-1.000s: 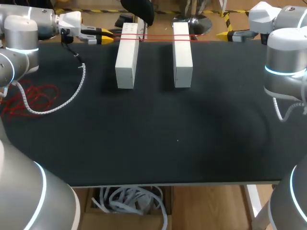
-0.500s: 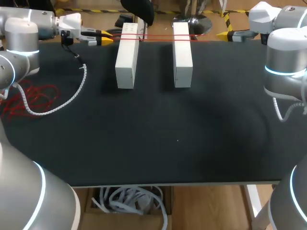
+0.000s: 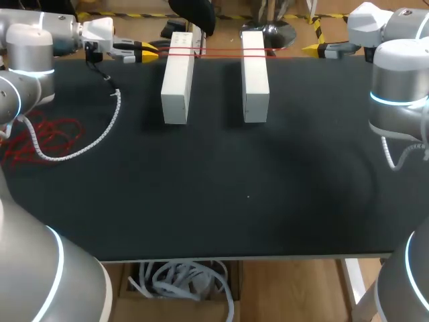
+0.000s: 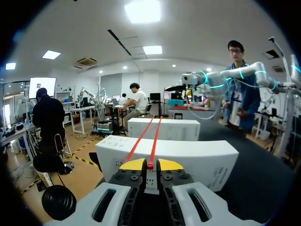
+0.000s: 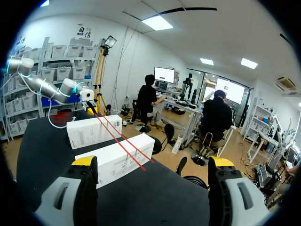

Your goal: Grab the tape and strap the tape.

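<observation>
Left hand (image 3: 142, 49) creeps back a hair, closing on the red tape (image 3: 218, 51), which runs sideways across both white boxes (image 3: 177, 80) toward the right hand (image 3: 314, 49), fingers wide apart.

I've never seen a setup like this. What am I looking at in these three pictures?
These are two robot arms at a black table. One picture looks down from above; the two round ones come from a camera on each arm's wrist. On the table lie two long white boxes, the left box and the right box. A red tape runs across their far ends. The yellow-tipped left gripper is nearly shut on it. The right gripper is wide open, holding nothing.
</observation>
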